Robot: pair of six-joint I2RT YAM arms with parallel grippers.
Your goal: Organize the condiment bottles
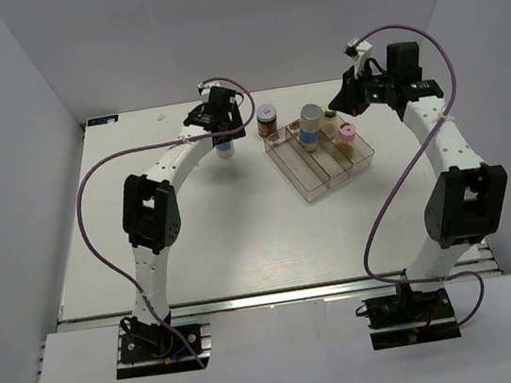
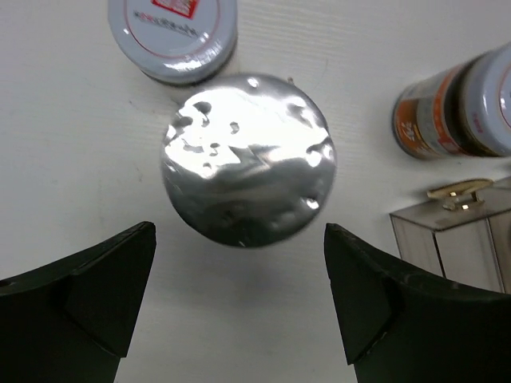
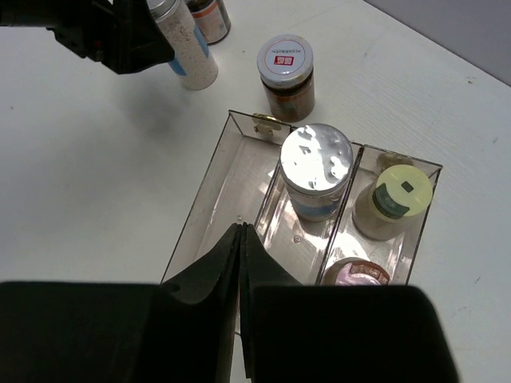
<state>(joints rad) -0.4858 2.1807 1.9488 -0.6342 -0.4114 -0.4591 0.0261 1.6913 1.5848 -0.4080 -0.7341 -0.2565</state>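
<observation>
The left tool (image 2: pixel 239 259) is held wide open, and nothing is gripped in it. Its two dark fingers (image 2: pixel 96 295) are seen on either side of a silver-capped bottle (image 2: pixel 247 159). This bottle stands upright on the white table (image 1: pixel 242 231), and its cap is not touched. One brown jar (image 2: pixel 172 36) is found at 11 o'clock from that cap. A second brown jar (image 2: pixel 447 112) is found at 2 o'clock. Both jars are stood on the table, outside the clear tray (image 1: pixel 295 169).

In the top view, the tray is placed at 2 o'clock from the middle of the table. A second silver-capped bottle (image 3: pixel 317 163) is stood in the tray's middle part. The yellow-green-capped bottle (image 3: pixel 403 191) and the pink-capped bottle (image 3: pixel 355 275) are kept together in the next part. The pink one is at 5 o'clock from the other in the top view.

The right tool (image 3: pixel 242 239) is shut tight with nothing held in it. It is held up near the tray.
</observation>
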